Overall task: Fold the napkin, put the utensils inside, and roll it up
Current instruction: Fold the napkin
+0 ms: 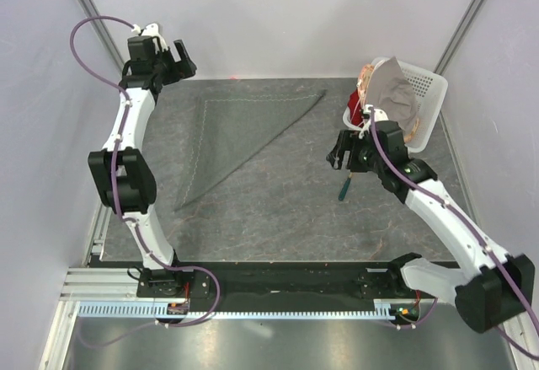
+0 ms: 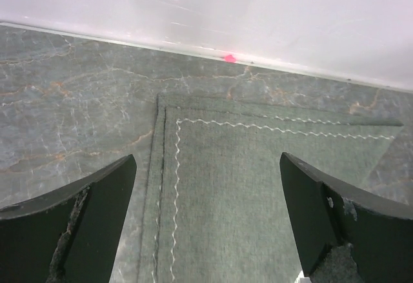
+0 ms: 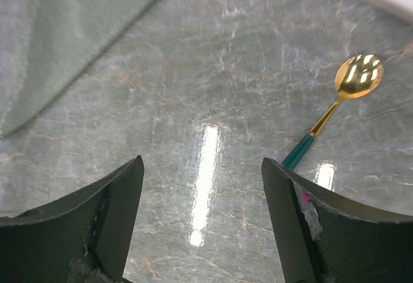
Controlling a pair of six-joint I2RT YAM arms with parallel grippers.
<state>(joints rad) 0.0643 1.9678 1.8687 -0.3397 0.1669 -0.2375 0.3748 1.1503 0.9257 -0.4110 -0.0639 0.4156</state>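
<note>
Closest in, the right gripper (image 3: 201,167) hangs over the table (image 1: 278,210), fingers spread wide, nothing in them. The spoon (image 3: 335,106) lies flat just beside one finger, well right of the napkin (image 1: 240,130). The napkin's folded into a triangle, far left. The left gripper (image 2: 206,167), also wide open and empty, hovers over its far-left corner. There's a white basket (image 1: 429,92) far right.

White walls (image 1: 295,16), grey marbled tabletop (image 1: 278,218)
</note>
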